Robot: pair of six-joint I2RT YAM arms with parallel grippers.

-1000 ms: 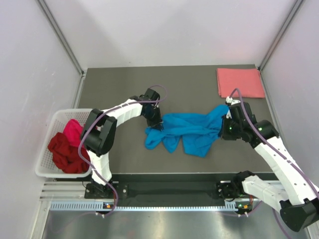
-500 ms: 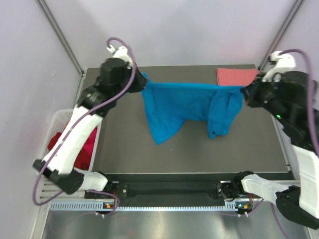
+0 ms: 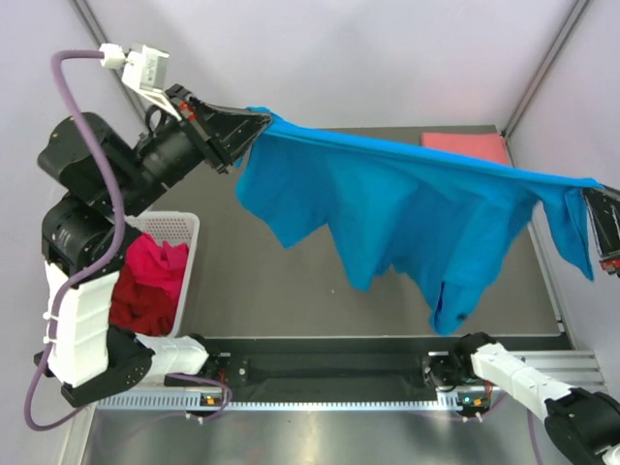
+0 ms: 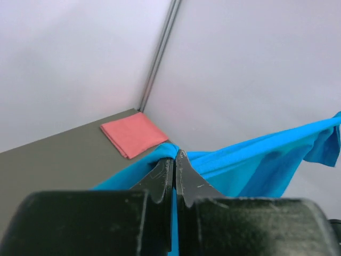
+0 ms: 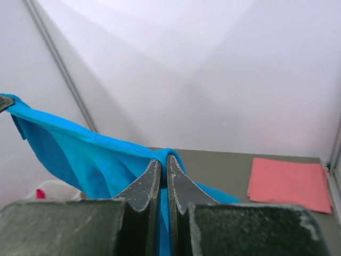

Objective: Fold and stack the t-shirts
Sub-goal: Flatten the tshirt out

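Observation:
The bright blue t-shirt [image 3: 407,213] hangs stretched in the air between both arms, high over the table, its lower part drooping in folds. At the upper left my left gripper [image 3: 260,124] is shut on one corner of it; the wrist view shows the cloth wrapped over the left gripper's [image 4: 175,156] closed tips. My right gripper [image 3: 587,192], at the right edge, is shut on the other end, and blue cloth bunches over the right gripper's [image 5: 163,156] tips. A folded salmon pink t-shirt [image 3: 465,143] lies flat at the table's far right corner. The basket holds a magenta t-shirt [image 3: 155,263] and a dark red t-shirt [image 3: 136,305].
The white lattice basket [image 3: 184,225] stands off the table's left edge, below the raised left arm. The dark table [image 3: 271,291] lies under the hanging shirt. Pale walls with metal corner posts [image 3: 121,73] close in the left, back and right sides.
Both arms have lifted the blue shirt off the table and pulled it wide apart, from a crumpled heap to a taut span in the air. The left gripper closed on it.

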